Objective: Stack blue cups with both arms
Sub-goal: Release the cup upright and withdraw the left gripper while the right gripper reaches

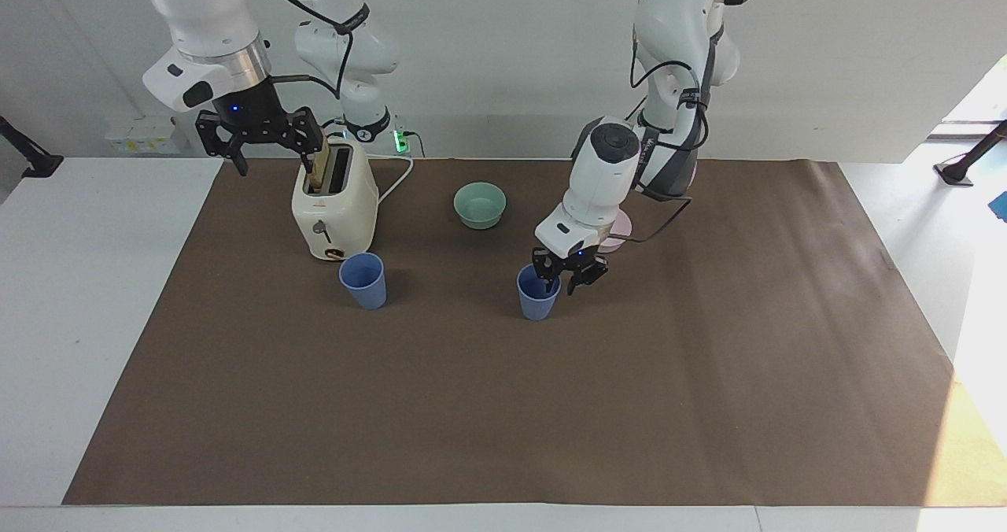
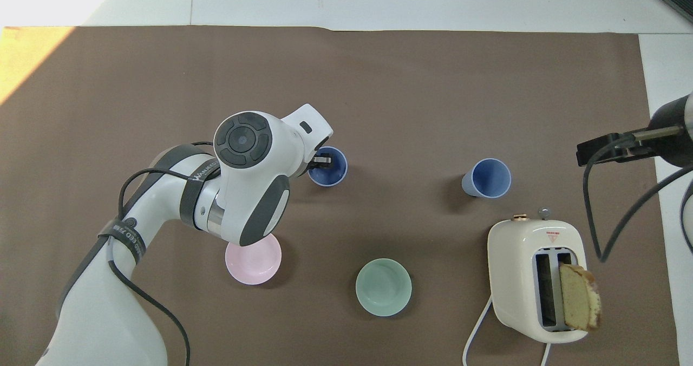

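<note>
Two blue cups stand upright on the brown mat. One is just in front of the toaster, also seen in the overhead view. The other stands mid-table. My left gripper is at this cup's rim on the side toward the left arm's end. Its fingers are parted, one inside the cup and one outside. In the overhead view the left gripper shows over the rim. My right gripper hangs open and empty in the air beside the toaster's top and waits.
A cream toaster with a bread slice in one slot stands toward the right arm's end. A mint-green bowl and a pale pink bowl, partly hidden by the left arm, lie nearer to the robots.
</note>
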Controlling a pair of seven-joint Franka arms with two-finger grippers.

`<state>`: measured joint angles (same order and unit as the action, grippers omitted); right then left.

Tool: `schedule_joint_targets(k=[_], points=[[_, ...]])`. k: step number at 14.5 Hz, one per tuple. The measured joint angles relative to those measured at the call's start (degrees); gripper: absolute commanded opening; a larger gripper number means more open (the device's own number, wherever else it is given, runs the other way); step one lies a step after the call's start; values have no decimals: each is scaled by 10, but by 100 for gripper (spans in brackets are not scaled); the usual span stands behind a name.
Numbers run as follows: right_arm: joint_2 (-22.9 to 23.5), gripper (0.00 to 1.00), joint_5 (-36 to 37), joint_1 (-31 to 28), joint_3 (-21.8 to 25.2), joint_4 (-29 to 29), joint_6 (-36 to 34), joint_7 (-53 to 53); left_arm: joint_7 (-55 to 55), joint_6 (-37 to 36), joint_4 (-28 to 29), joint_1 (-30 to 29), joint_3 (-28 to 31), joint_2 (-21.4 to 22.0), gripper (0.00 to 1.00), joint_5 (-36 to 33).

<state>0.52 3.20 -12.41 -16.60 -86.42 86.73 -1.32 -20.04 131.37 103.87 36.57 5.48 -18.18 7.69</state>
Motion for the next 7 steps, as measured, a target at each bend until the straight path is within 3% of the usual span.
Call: schedule_joint_targets(k=[7], points=[[-1,100,0,-10,1,-27,5,0,54,-67,-4,-67,14,69,100,-21]])
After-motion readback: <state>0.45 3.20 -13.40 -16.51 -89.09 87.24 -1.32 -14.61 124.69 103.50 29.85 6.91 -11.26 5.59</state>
